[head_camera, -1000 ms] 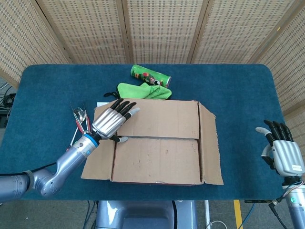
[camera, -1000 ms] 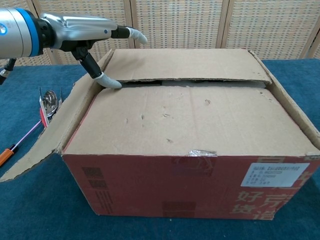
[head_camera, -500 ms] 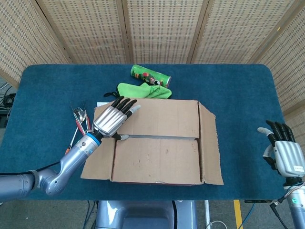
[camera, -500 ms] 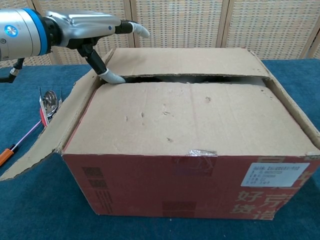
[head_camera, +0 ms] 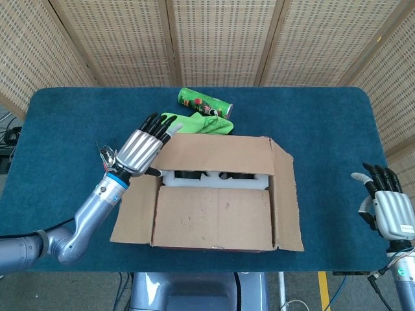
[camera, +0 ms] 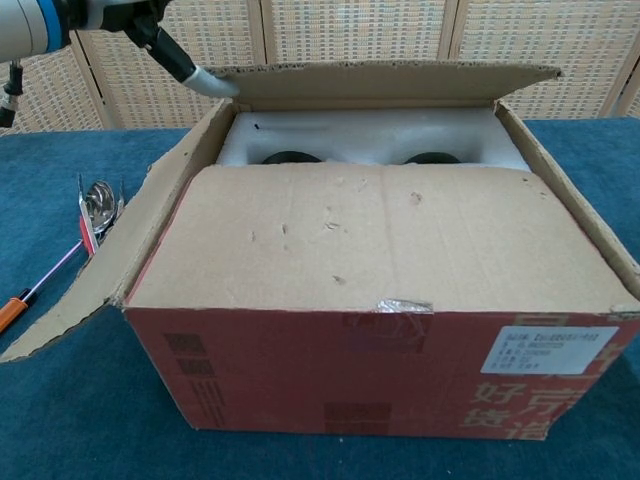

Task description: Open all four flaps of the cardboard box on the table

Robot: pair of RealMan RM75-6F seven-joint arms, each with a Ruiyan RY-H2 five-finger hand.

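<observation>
Cardboard box (head_camera: 217,194) sits at the near-centre of the blue tabletop (head_camera: 318,123), brown on top with a red printed front. Far flap (camera: 385,85) is raised, partly open. Near flap (camera: 375,235) lies flat and closed. Both side flaps are folded outward, the left one (camera: 95,275) sloping down to the tabletop. Under the raised flap, a white foam insert (camera: 370,140) with two dark round shapes is visible.

Writing: the chest view shows a white label (camera: 555,350) at the front right of the box, its print too small to read, and large Chinese characters in a paler colour beside it. The green can (head_camera: 204,102) behind the box carries printing, unreadable.

Left robot hand (head_camera: 141,148) is at the far flap's left corner, fingers extended over its outer side; the chest view shows a fingertip (camera: 210,82) pressed under the flap edge. Right robot hand (head_camera: 388,206) is well apart at the tabletop's right edge, fingers spread, holding nothing.

Head view only: the can, a green cloth (head_camera: 198,123) and the right robot hand. Chest view only: the red front and label. Spoon (camera: 97,200) and small tools lie left of the box.
</observation>
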